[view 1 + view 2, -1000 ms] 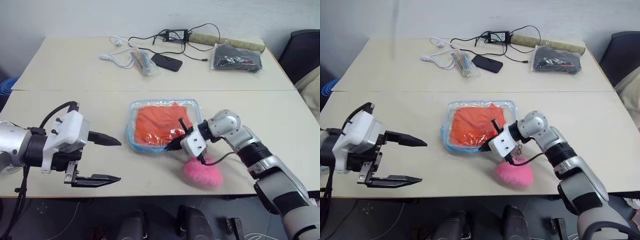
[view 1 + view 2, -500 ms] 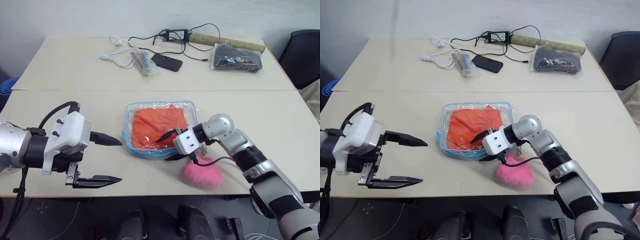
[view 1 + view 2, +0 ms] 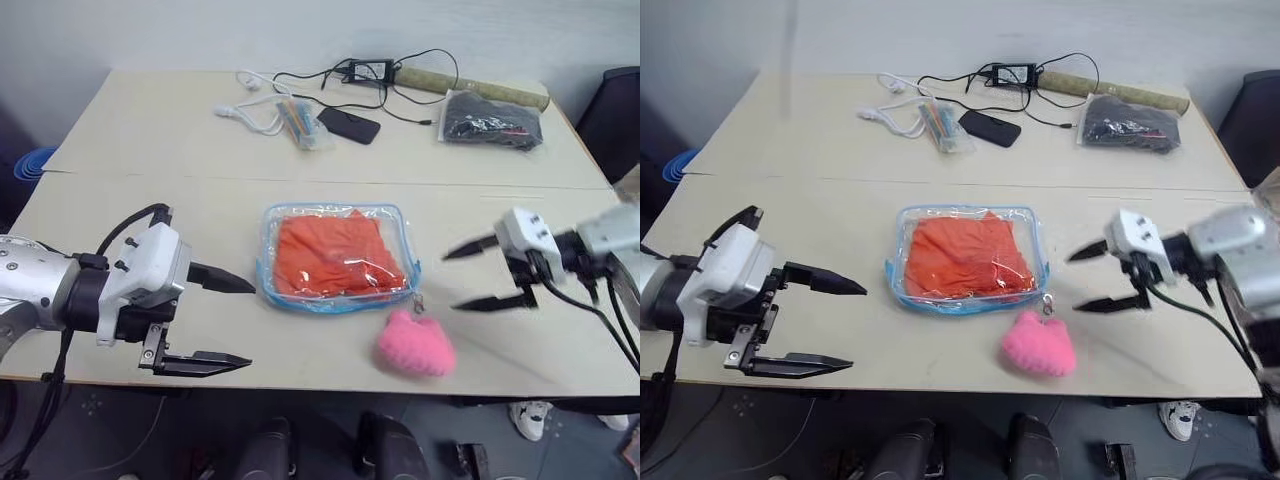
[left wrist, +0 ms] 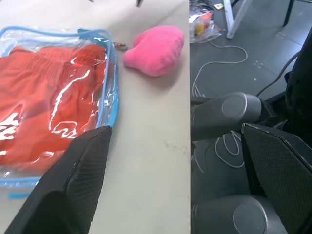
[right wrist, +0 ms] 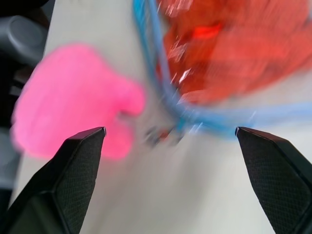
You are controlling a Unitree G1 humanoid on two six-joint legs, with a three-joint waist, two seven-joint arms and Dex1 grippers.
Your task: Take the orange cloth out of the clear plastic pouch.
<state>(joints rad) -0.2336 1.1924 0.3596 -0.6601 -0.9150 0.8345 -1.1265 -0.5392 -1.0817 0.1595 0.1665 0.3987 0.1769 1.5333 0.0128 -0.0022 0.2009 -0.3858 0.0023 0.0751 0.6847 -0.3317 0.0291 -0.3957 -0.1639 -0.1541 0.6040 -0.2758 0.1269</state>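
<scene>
On the table point(image 3: 150, 140): one clear plastic pouch point(image 3: 338, 258), one orange cloth point(image 3: 333, 254) inside; both grippers' fingers spread, empty

Bare worktop point(image 3: 180, 215) lies between the left gripper's point(image 3: 235, 322) jaws and the clear blue-trimmed plastic pouch point(image 3: 336, 257). Near the right gripper's point(image 3: 470, 272) jaws, a pink fuzzy heart-shaped plush point(image 3: 416, 343) sits just beside the pouch's corner.

The left gripper point(image 3: 228, 320) hangs at the near left, its two black fingers spread wide, pointing to the right and slightly downward. The right gripper point(image 3: 478, 273) sits off to the right, its fingers also parted wide, aimed to the left and tilted down.
</scene>
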